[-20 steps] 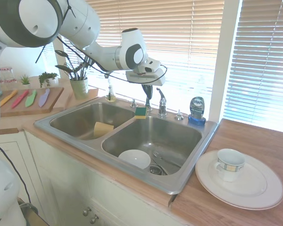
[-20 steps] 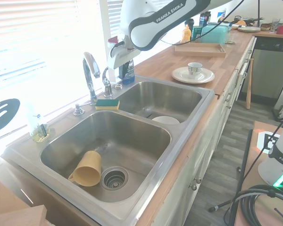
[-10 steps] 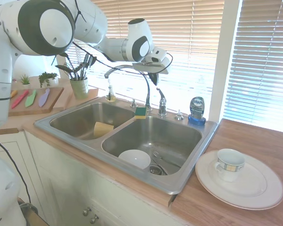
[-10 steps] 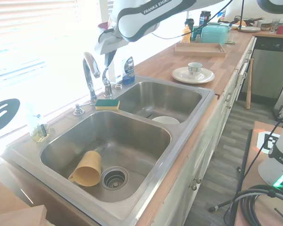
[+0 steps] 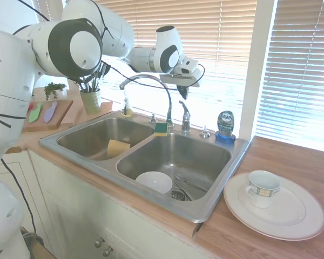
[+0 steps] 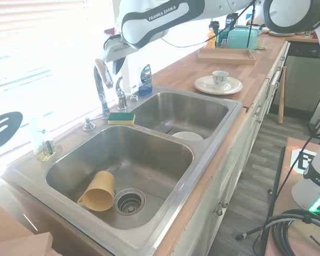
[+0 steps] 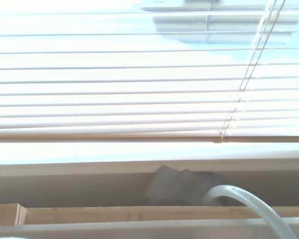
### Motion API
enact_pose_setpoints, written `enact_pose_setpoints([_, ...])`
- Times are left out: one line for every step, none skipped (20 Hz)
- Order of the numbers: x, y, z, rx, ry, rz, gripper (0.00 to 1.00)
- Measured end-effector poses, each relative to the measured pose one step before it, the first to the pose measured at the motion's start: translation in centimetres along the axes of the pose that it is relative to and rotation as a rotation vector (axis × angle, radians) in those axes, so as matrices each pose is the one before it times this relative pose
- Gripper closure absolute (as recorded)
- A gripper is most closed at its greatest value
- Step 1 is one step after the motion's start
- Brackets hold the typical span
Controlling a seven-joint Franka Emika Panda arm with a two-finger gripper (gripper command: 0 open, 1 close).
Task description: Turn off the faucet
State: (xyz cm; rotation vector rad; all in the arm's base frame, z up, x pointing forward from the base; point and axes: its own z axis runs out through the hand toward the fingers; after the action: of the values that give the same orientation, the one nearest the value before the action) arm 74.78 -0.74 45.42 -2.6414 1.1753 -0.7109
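The faucet [image 5: 167, 105] stands at the back rim of the double sink [image 5: 235, 156], its arched spout reaching over the divider and its short lever handle [image 5: 184, 116] upright just beside it. The pincer [image 5: 182, 93] hangs in the air above that handle, apart from it, holding nothing; whether its fingers are wide or narrow cannot be told. A green-and-yellow sponge [image 5: 161, 129] lies by the spout's base, and a blue-labelled soap bottle [image 5: 225, 127] stands near the sink's corner.

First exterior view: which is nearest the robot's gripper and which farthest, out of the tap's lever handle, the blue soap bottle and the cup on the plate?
1. Lever handle: just below the gripper.
2. Soap bottle: behind the sink's right corner.
3. Cup: on the plate, far right counter.
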Motion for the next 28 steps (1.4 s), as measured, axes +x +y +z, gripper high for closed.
enact_pose_setpoints([0.009, 0.065, 0.059, -0.0029, -0.00222, 0.00075, 1.0])
enact_pose_setpoints([0.003, 0.092, 0.077, -0.00449, -0.00319, 0.00089, 1.0])
enact_pose_setpoints([0.003, 0.085, 0.077, -0.00377, -0.00342, 0.00139, 1.0])
enact_pose_setpoints([-0.014, 0.059, 0.087, -0.00229, -0.00305, 0.00065, 1.0])
enact_pose_setpoints([-0.035, 0.056, 0.125, -0.00249, -0.00299, -0.00069, 1.0])
enact_pose_setpoints([-0.059, 0.05, 0.159, -0.00272, -0.00248, -0.00207, 1.0])
enact_pose_setpoints([-0.074, 0.049, 0.163, -0.00223, -0.00213, -0.00261, 1.0])
enact_pose_setpoints([-0.105, 0.035, 0.145, -0.00274, -0.00146, -0.00271, 1.0])
enact_pose_setpoints([-0.142, 0.069, 0.169, -0.0043, -0.00163, -0.00253, 1.0])
enact_pose_setpoints([-0.154, 0.074, 0.183, -0.00485, -0.00117, -0.00281, 1.0])
enact_pose_setpoints([-0.129, 0.011, 0.111, -0.0031, 0.00113, -0.00355, 1.0])
enact_pose_setpoints([-0.128, -0.025, 0.084, -0.00088, 0.00259, -0.0037, 1.0])
enact_pose_setpoints([-0.149, -0.014, 0.109, -0.00167, 0.00116, -0.00359, 1.0])
enact_pose_setpoints([-0.116, -0.015, 0.08, -0.00108, 0.00186, -0.00346, 1.0])
enact_pose_setpoints([-0.086, 0.002, 0.055, -0.00066, 0.00219, -0.00259, 1.0])
enact_pose_setpoints([-0.134, 0.057, 0.049, 0.00013, 0.0024, -0.00211, 1.0])
enact_pose_setpoints([-0.169, 0.147, 0.073, -0.00166, 0.00193, -0.00219, 1.0])
enact_pose_setpoints([-0.185, 0.181, 0.076, -0.00265, 0.00167, -0.00203, 1.0])
enact_pose_setpoints([-0.218, 0.209, 0.031, -0.00124, 0.00205, -0.00176, 1.0])
enact_pose_setpoints([-0.244, 0.217, -0.018, -0.00193, -0.00042, -0.0014, 1.0])
enact_pose_setpoints([-0.304, 0.264, 0.004, -0.00216, -0.0015, -0.00163, 1.0])
enact_pose_setpoints([-0.329, 0.326, 0.069, -0.00355, -0.00263, -0.00135, 1.0])
enact_pose_setpoints([-0.351, 0.367, 0.087, -0.00458, -0.00325, -0.00112, 1.0])
enact_pose_setpoints([-0.188, 0.304, -0.011, 0.00223, 0.00569, -0.00069, 1.0])
enact_pose_setpoints([-0.134, 0.287, -0.017, 0.00264, 0.00518, 0.00053, 1.0])
enact_pose_setpoints([-0.121, 0.276, -0.029, 0.00318, 0.00458, 0.00021, 1.0])
enact_pose_setpoints([-0.114, 0.277, -0.04, 0.00303, 0.00468, 0.00005, 1.0])
enact_pose_setpoints([-0.096, 0.251, -0.078, 0.00212, 0.00402, 0.00023, 1.0])
